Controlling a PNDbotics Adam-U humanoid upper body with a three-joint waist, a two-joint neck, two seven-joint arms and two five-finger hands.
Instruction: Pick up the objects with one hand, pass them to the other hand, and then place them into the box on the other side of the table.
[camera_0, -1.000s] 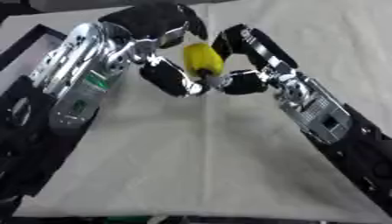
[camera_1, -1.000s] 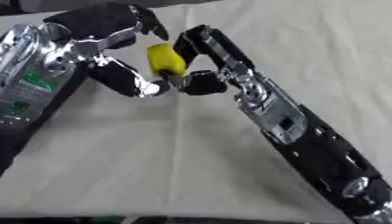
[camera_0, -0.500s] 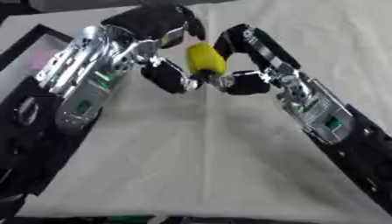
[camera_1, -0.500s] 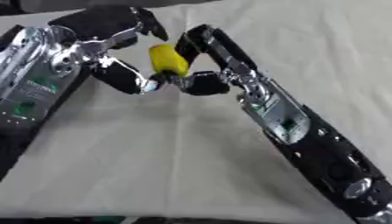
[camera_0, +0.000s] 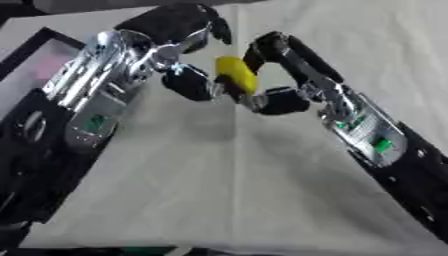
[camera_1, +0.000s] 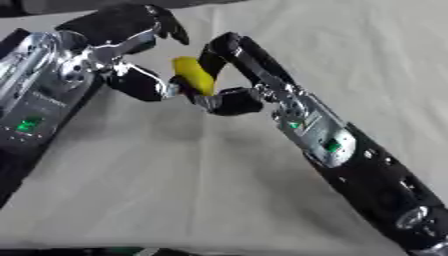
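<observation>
- Little has changed since the earlier frames: both hands remain together over the cloth-covered table (camera_0: 262, 200), and the yellow object (camera_0: 236, 74) has stayed between them, tilting only slightly.
- The left hand (camera_0: 179, 52) reaches in from the table's left edge, its dark fingers spread, the lower one at the lower left of the yellow object and the upper one well above it; it is not gripping it.
- The right hand (camera_0: 278, 75) comes from the right, with one finger arched over the top of the object and the thumb pressing in from below, so it pinches the piece.
- With both hands at the same object, this looks like the handover itself; which hand is giving and which receiving cannot be read from these views alone.
- The object is held up off the cloth, near the far middle of the table, probably so that both hands can get fingers round it without the surface in the way.
- A dark-framed box (camera_0: 44, 45) shows at the far left corner, partly hidden behind the left arm; something pinkish lies inside, too indistinct to name.
- As a judgement, the next step calls for one hand to let go only once the other has the object securely, or it may drop to the cloth.
</observation>
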